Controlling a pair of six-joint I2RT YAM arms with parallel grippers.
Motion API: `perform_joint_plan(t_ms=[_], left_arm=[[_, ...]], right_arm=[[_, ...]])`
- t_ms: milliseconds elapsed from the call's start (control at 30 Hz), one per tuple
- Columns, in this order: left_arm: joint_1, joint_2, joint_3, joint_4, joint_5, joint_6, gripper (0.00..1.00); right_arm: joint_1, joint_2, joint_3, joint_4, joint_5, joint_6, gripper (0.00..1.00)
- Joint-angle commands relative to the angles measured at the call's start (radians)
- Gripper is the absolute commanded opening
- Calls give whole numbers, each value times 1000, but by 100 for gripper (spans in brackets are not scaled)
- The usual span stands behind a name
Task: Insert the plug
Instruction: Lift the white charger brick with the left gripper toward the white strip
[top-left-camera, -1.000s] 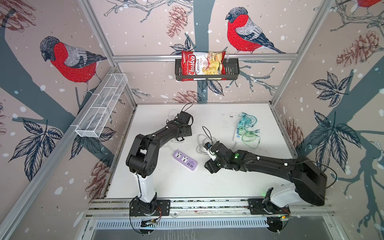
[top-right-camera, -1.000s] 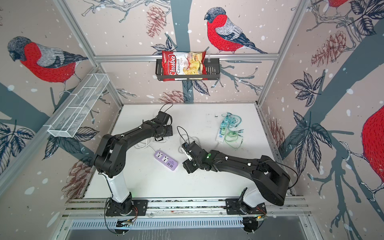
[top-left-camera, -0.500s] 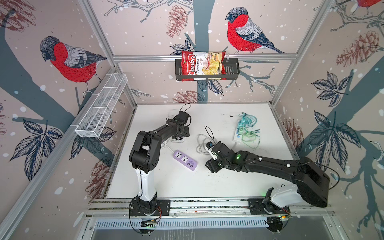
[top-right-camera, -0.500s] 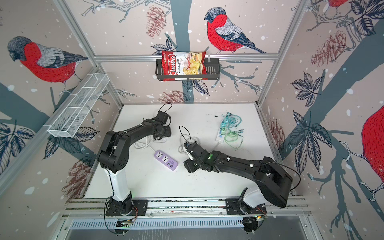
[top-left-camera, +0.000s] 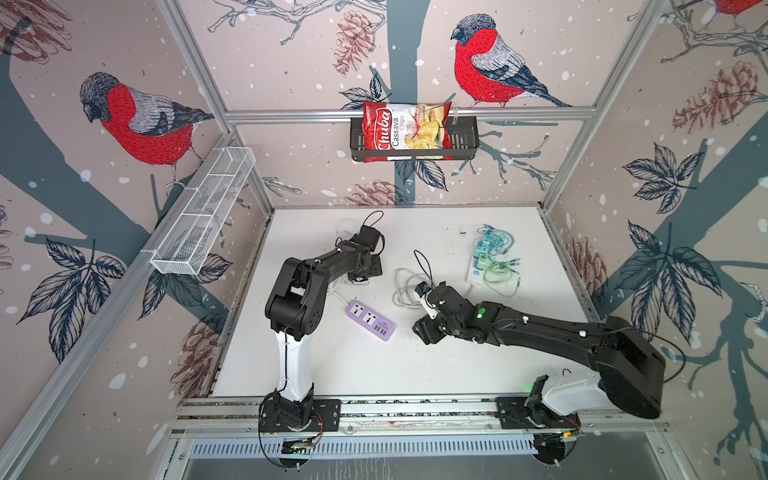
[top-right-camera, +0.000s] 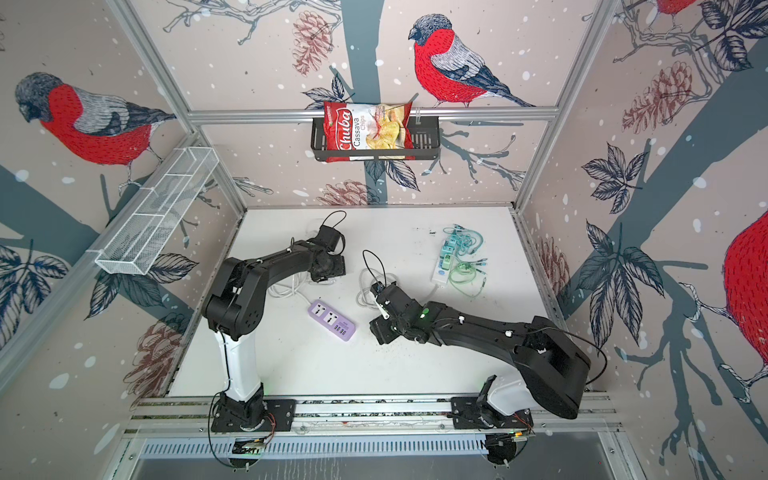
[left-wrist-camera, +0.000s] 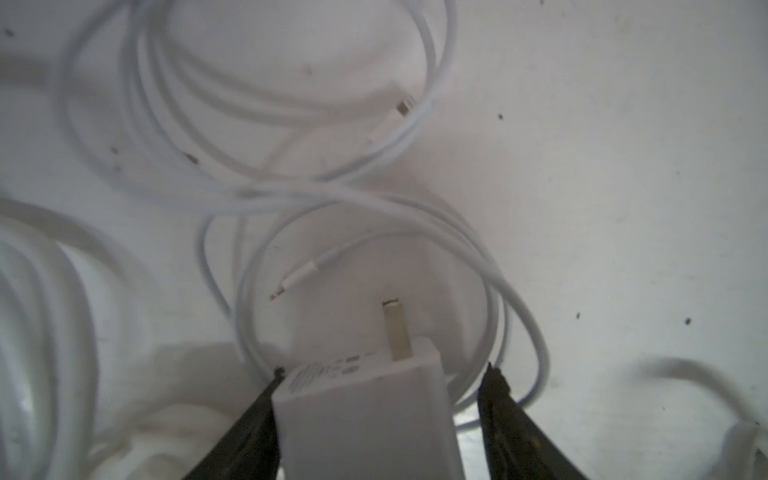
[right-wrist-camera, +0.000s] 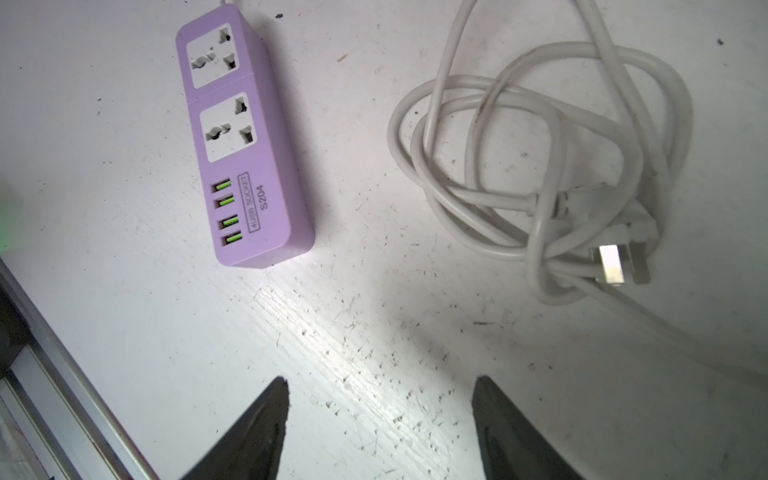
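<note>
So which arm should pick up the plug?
Left. The left gripper stands open around the white charger plug; the right gripper is open and empty, near the purple power strip.

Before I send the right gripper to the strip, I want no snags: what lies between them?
Only bare, scuffed table lies between right gripper and strip, in the right wrist view; the coiled cord lies clear.
</note>
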Motion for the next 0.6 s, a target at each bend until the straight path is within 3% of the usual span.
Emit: perform_joint_plan(t_ms=[0,133,267,567], left_arm=[[-36,-32,-52,33,56,-74,68],[-88,-81,-153,137,85,-170,56],[-130,-118,-236,205,62,-267,50],[-210,-265,-341,226,-5,-415,35]], right_arm=[[-9,-7,-4,25,10,-7,71],[-24,-10,-13,35,6,-9,71],[-34,-30,-30,38,-4,-17,71],[-86,-80,-82,72,-36,-26,72]])
